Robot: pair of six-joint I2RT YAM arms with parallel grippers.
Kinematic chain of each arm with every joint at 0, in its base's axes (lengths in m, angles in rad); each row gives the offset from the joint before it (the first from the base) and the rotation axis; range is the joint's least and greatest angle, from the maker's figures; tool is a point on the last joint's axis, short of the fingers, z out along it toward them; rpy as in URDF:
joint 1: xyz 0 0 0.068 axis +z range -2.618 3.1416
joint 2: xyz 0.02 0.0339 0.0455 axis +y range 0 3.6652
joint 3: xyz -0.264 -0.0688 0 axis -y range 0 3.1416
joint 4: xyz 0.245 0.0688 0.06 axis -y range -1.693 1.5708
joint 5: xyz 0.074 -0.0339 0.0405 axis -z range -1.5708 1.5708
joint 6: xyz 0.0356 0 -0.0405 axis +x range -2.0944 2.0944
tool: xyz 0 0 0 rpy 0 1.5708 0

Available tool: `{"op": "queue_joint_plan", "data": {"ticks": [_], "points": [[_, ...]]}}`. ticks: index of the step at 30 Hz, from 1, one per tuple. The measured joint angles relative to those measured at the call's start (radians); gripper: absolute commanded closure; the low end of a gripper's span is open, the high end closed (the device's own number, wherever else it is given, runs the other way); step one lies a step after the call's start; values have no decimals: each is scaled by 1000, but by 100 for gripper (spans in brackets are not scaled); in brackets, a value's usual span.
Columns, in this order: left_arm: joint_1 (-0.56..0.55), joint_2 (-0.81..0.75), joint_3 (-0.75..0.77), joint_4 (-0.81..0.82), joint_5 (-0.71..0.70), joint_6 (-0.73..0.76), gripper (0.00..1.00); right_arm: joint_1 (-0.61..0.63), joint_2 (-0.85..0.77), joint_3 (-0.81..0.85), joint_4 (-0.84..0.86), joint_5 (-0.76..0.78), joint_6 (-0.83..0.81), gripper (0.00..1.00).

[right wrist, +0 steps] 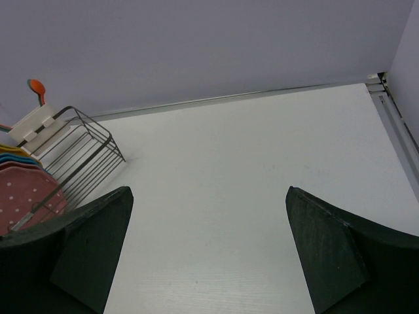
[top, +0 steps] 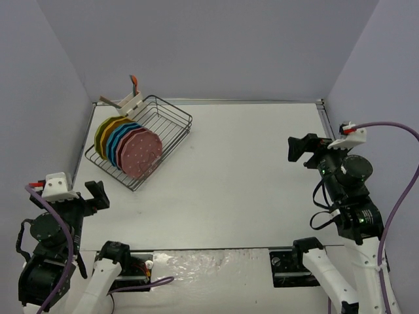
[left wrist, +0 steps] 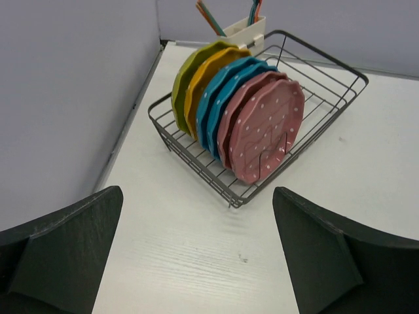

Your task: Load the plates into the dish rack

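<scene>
The dish rack (top: pixel 171 122) is a dark wire basket at the back left of the table, with a white caddy (top: pixel 128 101) at its far corner. Several plates stand on edge in it in a row: yellow-green (left wrist: pixel 186 82), teal blue (left wrist: pixel 219 91) and pink (top: pixel 143 150). The rack also shows in the left wrist view (left wrist: pixel 327 104) and at the left edge of the right wrist view (right wrist: pixel 85 147). My left gripper (top: pixel 97 194) is open and empty, near the front left. My right gripper (top: pixel 302 147) is open and empty at the right.
Orange and other utensils stand in the caddy (left wrist: pixel 243 29). Grey walls close the table on the left, back and right. A metal rail (right wrist: pixel 396 124) runs along the table's right edge.
</scene>
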Motion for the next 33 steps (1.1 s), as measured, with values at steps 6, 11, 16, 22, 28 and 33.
{"op": "queue_joint_plan", "data": {"ticks": [6,11,16,22,28,33], "points": [[-16,-73,-119,-7,-31,-17,3,14,-113,-110,12,70,-23,0],[-27,-83,-160,1,-36,-30,3,14,-179,-158,23,107,-34,0],[-27,-132,-206,14,-36,-36,3,16,-214,-189,36,123,-37,0],[-27,-168,-250,26,-35,-39,3,26,-224,-217,48,131,-39,0],[-27,-168,-258,35,-26,-43,3,26,-224,-225,61,134,-38,0],[-27,-168,-281,49,-25,-51,3,26,-224,-226,62,137,-38,0]]}}
